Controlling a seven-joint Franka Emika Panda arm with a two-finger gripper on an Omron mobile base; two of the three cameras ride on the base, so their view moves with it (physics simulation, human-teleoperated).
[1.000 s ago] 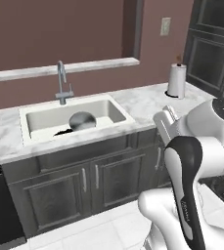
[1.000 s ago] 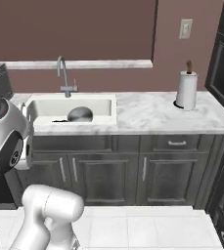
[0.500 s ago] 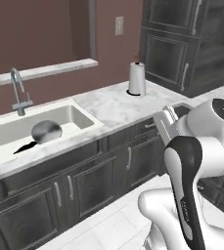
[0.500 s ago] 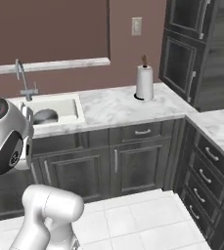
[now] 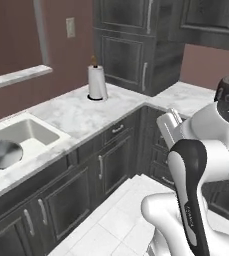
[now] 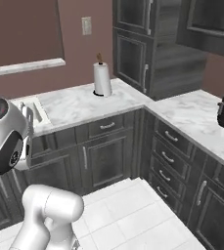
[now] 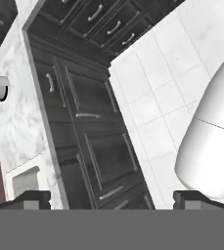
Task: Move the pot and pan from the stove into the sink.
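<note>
Silver pan (image 5: 3,154) lying in the sink (image 5: 33,131) at the far left, my gripper (image 7: 111,197) carrying nothing.

I am keeping my fingertips (image 7: 33,197) spread wide apart, aiming down at dark cabinet doors (image 7: 96,141) and white floor tiles (image 7: 157,73), well apart from the basin. The pan looks light, stiff and slick, so I judge its long black handle the best hold; the pot should be heavier, best taken by its rim or short handle. A paper towel roll (image 5: 97,82) is standing on the marble counter (image 5: 81,112) right of the sink. I can read no writing anywhere.
</note>
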